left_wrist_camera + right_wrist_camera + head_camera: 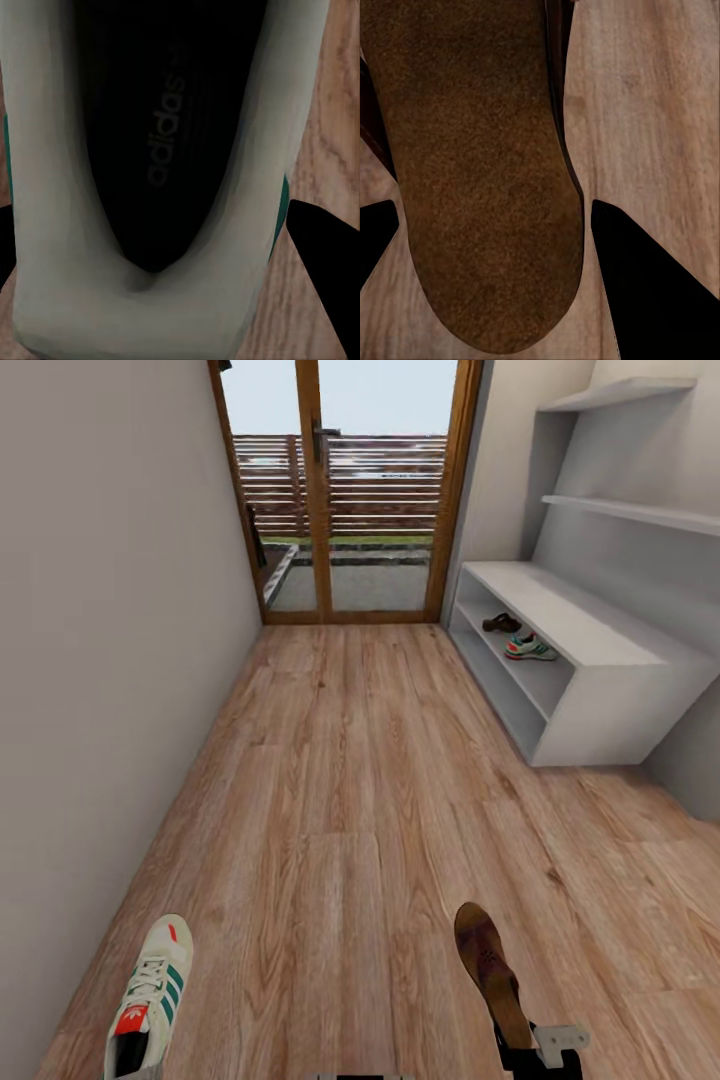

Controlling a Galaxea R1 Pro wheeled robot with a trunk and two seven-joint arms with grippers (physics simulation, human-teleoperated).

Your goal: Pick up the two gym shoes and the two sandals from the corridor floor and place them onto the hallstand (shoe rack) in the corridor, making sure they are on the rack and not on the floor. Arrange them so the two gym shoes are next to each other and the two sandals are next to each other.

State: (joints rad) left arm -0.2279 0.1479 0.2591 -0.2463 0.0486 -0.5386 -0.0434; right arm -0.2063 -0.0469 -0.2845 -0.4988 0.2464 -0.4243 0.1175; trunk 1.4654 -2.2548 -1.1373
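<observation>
We record the left pincer (161, 240) closed about the gym shoe (150, 150); the right pincer (495, 240) grips the sandal (480, 187), both arms held low.

Between my left fingers (322, 255): "adidas" printed faint grey on dark insole (161, 127) inside gym shoe (60, 247). No other readable text anywhere else.

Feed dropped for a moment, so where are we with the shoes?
Done: one gym shoe and one sandal lie side by side on the hallstand's lower shelf. In hand: the left jaws straddle the second gym shoe's heel and the right jaws the second sandal. Left: carrying both along the corridor floor and pairing them up.
</observation>
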